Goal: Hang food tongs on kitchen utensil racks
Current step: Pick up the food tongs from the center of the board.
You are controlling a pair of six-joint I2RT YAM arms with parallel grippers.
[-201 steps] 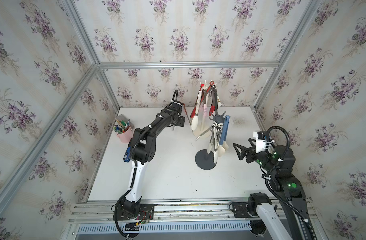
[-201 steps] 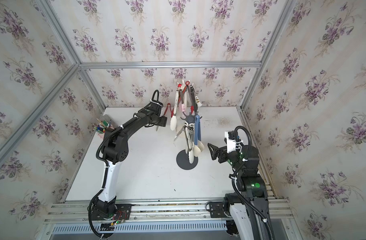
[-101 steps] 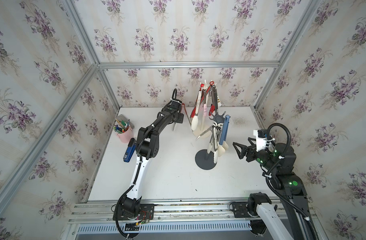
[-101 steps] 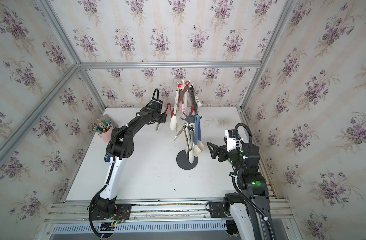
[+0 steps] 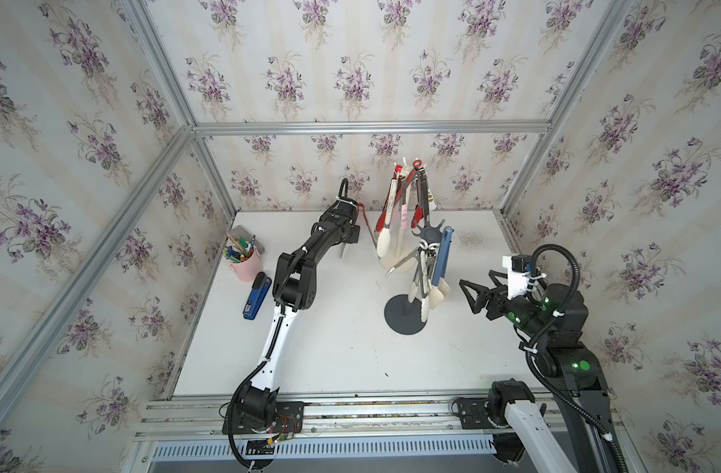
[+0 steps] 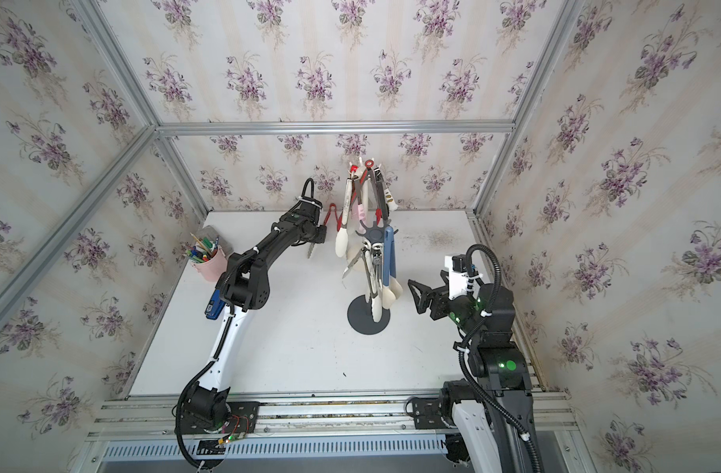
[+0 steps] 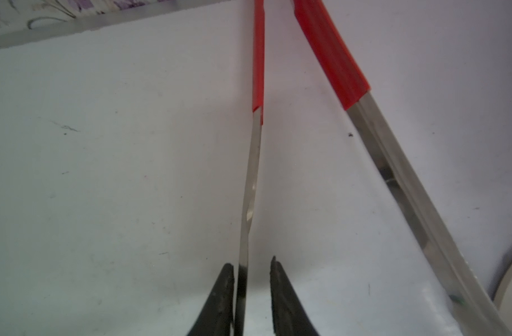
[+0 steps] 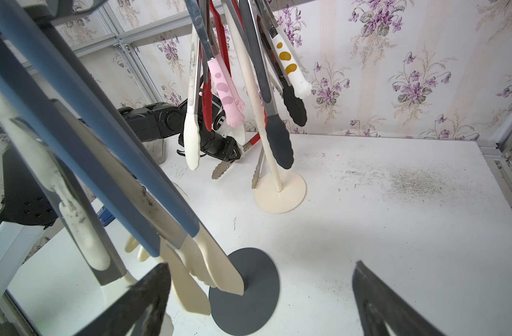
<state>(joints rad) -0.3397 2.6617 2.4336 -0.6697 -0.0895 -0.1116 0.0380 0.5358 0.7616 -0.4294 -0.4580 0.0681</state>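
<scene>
Red-handled food tongs [image 7: 330, 52] lie on the white table at the back, beside the cream-white rack [image 5: 396, 262]; in both top views their red handle [image 6: 331, 215] shows at the left wrist. My left gripper [image 7: 251, 261] stands narrowly open around one steel arm [image 7: 252, 174], which rests against one finger, with a small gap to the other. The other arm runs outside the jaws. Several tongs hang on the cream-white rack [image 8: 281, 192] and on the dark grey rack [image 5: 406, 315], among them blue-handled ones [image 5: 442, 258]. My right gripper [image 8: 260, 265] is open and empty, right of the dark rack.
A pink cup [image 5: 247, 266] of pens and a blue stapler [image 5: 256, 297] stand at the table's left edge. Tongs hang close to my right gripper [image 5: 469, 297]. Papered walls with aluminium rails close in three sides.
My left jaws have drawn in from wide to narrow around the steel arm, and the left elbow has shifted slightly. The right arm has barely moved.
</scene>
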